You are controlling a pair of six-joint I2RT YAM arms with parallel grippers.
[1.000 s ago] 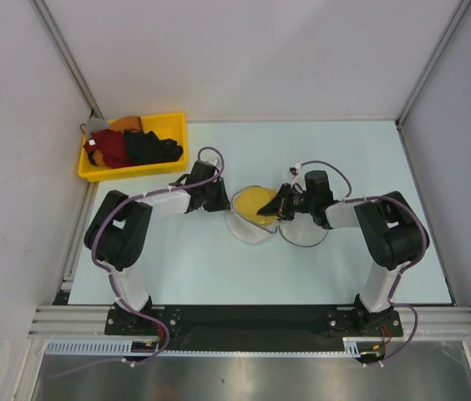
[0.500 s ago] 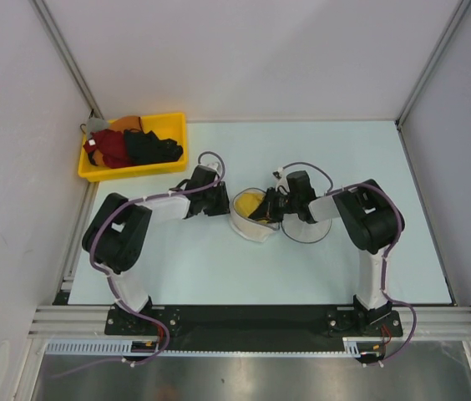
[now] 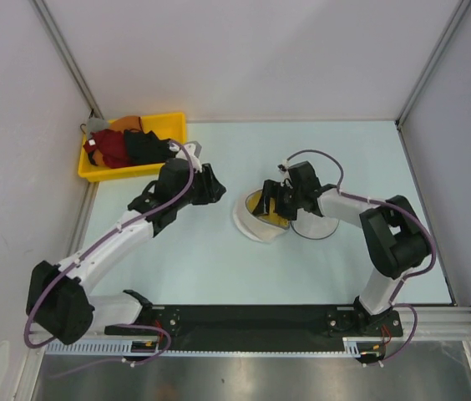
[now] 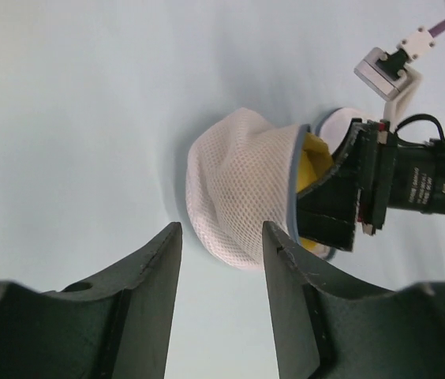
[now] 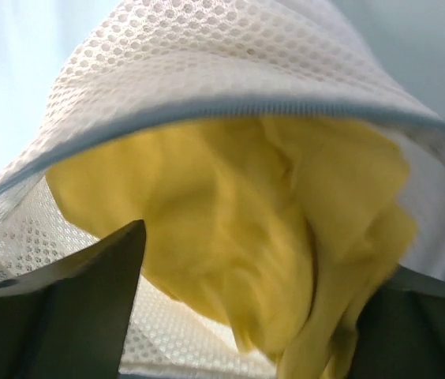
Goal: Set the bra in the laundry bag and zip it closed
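The yellow bra (image 5: 230,229) lies inside the laundry bag (image 3: 250,221), midway across the table (image 3: 352,154). The right gripper (image 3: 270,202) is spread wide at its mouth. The left gripper (image 4: 221,230) is part-open and empty.

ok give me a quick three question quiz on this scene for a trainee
1. True or false: the laundry bag is zipped shut.
2. Which claw is at the bag's mouth? A) left B) right C) neither
3. Fill in: the bra showing inside the bag is ____ in colour.
Key: 1 false, its mouth gapes open. 2 B, the right claw; the left claw is open and apart from the bag. 3 yellow.
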